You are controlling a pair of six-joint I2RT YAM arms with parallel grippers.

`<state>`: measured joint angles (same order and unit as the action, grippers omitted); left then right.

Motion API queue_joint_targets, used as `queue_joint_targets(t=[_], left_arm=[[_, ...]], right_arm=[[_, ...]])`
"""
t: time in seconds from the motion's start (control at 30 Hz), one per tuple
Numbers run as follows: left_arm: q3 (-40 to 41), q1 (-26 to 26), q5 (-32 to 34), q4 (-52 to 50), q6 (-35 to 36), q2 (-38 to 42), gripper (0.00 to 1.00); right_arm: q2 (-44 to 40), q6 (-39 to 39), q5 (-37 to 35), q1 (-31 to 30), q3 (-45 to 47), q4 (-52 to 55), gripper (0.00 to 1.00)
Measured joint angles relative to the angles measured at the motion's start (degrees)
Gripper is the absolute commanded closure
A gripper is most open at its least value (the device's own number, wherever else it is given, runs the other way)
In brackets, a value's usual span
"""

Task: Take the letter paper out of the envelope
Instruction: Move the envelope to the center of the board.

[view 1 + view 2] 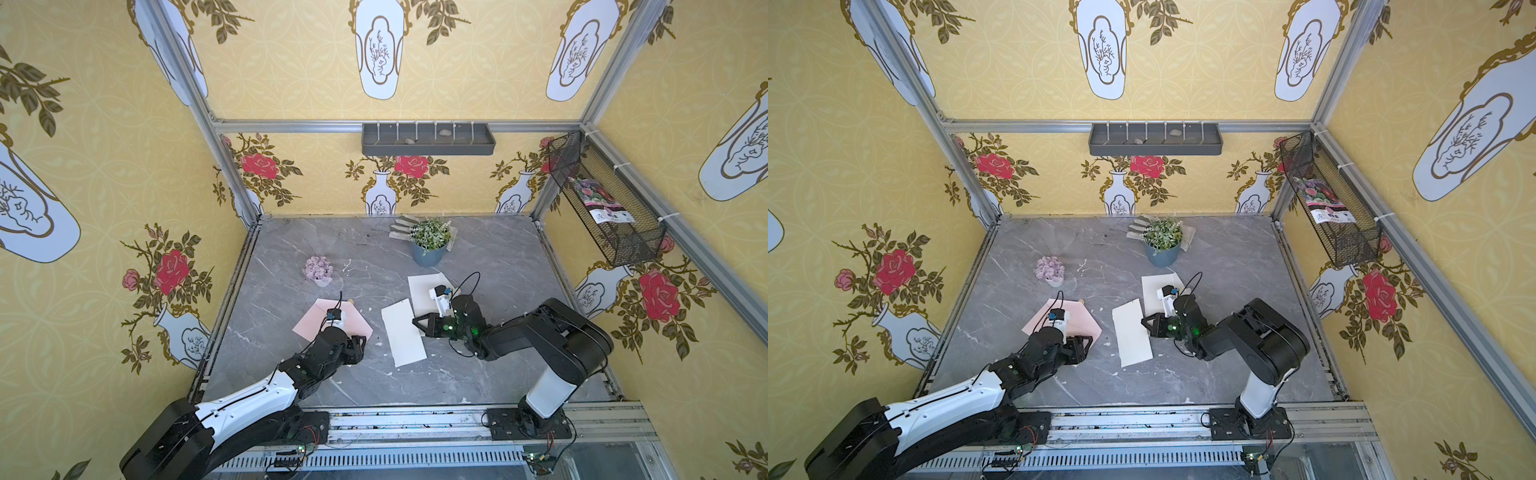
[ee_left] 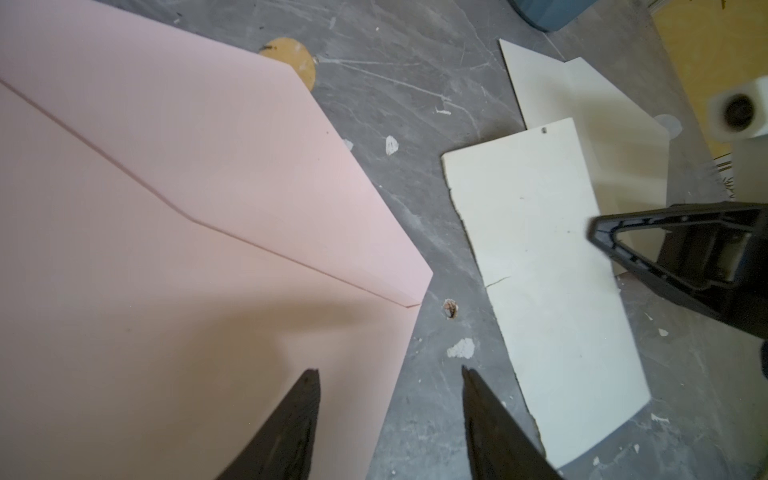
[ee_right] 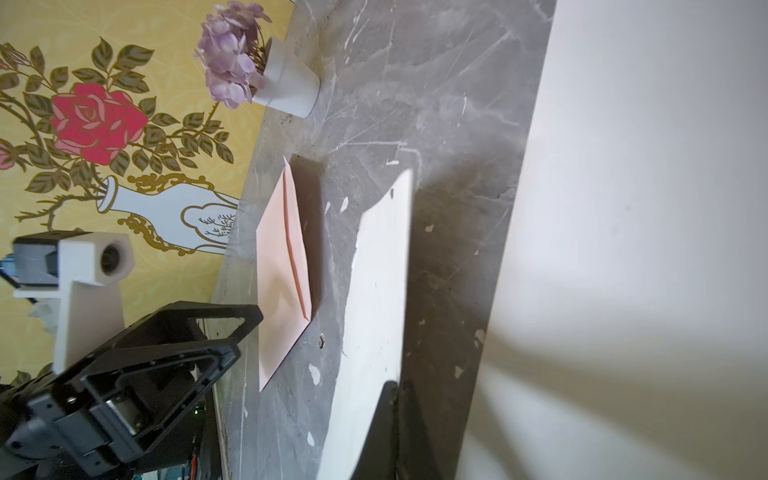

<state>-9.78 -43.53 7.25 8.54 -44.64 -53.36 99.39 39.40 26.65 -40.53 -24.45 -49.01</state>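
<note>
The letter paper [image 1: 402, 334] is already fully clear of the pink envelope [image 1: 311, 320]. It lies on the grey surface [image 1: 478, 374] just to the right of the envelope, and in both top views a strip of bare stone shows between the two. Its long axis runs from the far side toward the near rail, leaning a little to the right as it comes nearer. The right gripper [image 1: 415, 321] reaches in from the right, across that axis, and meets the sheet at its right long edge, toward the far end. Its jaws are closed. In the right wrist view the paper's edge runs in under the fingertips, so it looks to be pinching that edge, though the angle is too poor to be sure it isn't merely resting against it. The left gripper [image 2: 390, 372] hangs over the envelope's near right corner with its jaws about half apart and nothing between them, one finger above the pink paper and the other above bare stone. The right arm is plainly the nearer to the sheet. Whatever comes next, likely just letting go, turns on that right-edge contact. A cream envelope [image 1: 422, 286] lies beyond, partly under the right arm.
</note>
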Motion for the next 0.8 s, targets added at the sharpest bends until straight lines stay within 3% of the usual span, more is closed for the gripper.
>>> queue_joint_targets(t=[0.2,0.37,0.8], left_arm=[[1.2,0.0,-0.3,0.3,-0.4,2.8,0.44],[1.6,0.0,1.5,0.0,-0.4,0.8,0.44],[1.8,1.9,9.1,-1.8,-7.7,-2.0,0.44]], right_arm=[[3.3,0.0,-1.7,-2.1,-3.5,-0.5,1.00],[4.6,-0.3,-2.2,-3.2,-5.7,-0.2,1.00],[1.1,-0.7,-3.4,-3.8,-6.4,3.7,1.00]])
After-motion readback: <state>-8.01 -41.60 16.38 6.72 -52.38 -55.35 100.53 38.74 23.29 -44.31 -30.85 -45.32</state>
